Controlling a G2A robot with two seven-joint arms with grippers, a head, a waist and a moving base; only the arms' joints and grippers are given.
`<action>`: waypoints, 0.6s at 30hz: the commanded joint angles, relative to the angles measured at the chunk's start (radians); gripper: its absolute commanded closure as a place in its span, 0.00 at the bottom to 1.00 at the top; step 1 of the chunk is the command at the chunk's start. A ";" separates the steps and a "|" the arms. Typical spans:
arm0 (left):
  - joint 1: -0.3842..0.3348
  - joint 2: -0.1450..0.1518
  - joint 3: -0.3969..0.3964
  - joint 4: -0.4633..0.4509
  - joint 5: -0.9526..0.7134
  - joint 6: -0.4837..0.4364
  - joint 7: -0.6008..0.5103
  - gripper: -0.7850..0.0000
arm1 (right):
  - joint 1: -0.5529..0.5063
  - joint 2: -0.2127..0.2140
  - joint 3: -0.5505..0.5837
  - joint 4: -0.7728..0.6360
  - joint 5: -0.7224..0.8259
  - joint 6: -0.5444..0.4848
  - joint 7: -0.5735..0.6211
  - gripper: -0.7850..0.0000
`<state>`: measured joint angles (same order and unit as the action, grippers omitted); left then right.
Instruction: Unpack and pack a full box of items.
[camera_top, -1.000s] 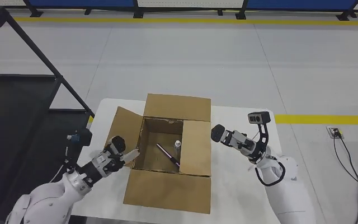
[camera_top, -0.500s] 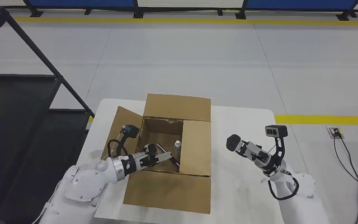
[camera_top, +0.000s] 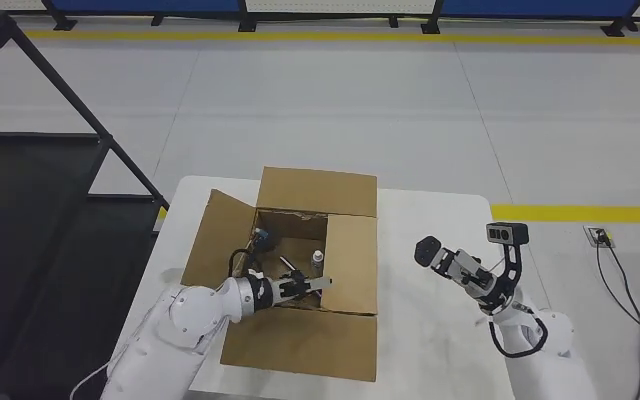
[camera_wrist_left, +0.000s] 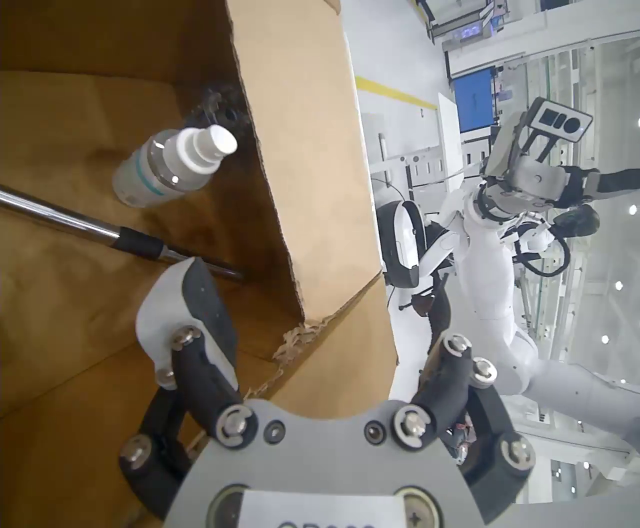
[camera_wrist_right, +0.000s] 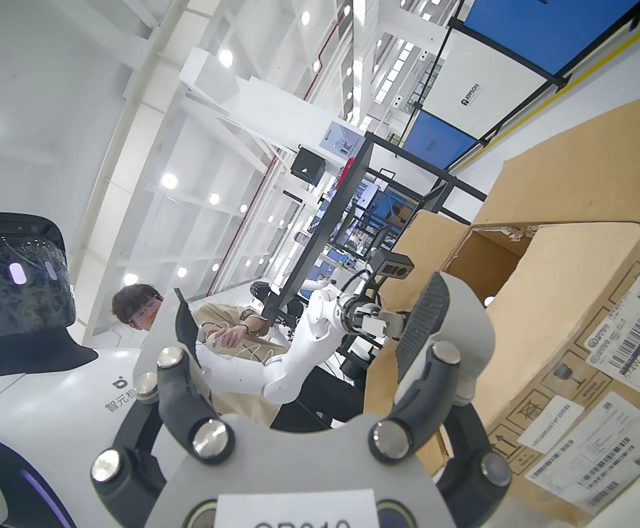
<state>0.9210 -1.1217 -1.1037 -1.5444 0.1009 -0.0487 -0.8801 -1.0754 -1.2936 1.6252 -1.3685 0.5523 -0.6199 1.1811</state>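
An open cardboard box (camera_top: 300, 345) stands on the white table (camera_top: 425, 335). On its floor stand a small clear bottle with a white cap (camera_top: 318, 259) (camera_wrist_left: 170, 165) and, beside it, a metal rod with a black grip (camera_top: 298, 275) (camera_wrist_left: 75, 220). My left gripper (camera_top: 305, 287) (camera_wrist_left: 315, 290) is inside the box, open, just short of the rod's end and next to the inward-folded right flap (camera_wrist_left: 310, 165). Nothing is between its fingers. My right gripper (camera_top: 430, 250) (camera_wrist_right: 310, 300) hangs open and empty over the table, right of the box (camera_wrist_right: 550, 310).
The box's left flap (camera_top: 215, 235) and back flap (camera_top: 320, 190) fold outward. A black metal frame (camera_top: 120, 170) stands off the table's left side. Bare table lies to the right of the box, under the right arm.
My left arm swung from outside the box's left flap into the box, toward the rod and bottle. My right gripper drew back to the right, away from the box's right flap.
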 joint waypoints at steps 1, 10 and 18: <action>-0.036 -0.010 0.033 0.054 -0.017 -0.011 0.008 0.00 | -0.002 0.004 0.006 0.009 0.009 -0.005 0.006 0.00; -0.140 -0.063 0.153 0.203 -0.133 -0.079 0.068 0.00 | -0.031 0.023 0.029 0.008 0.042 -0.007 0.012 0.00; -0.163 -0.072 0.143 0.165 -0.201 -0.105 0.057 0.00 | -0.041 0.036 0.026 0.005 0.057 -0.015 0.004 0.00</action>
<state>0.7588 -1.1943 -0.9581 -1.3693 -0.0995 -0.1547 -0.8214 -1.1183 -1.2587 1.6529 -1.3652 0.6073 -0.6339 1.1862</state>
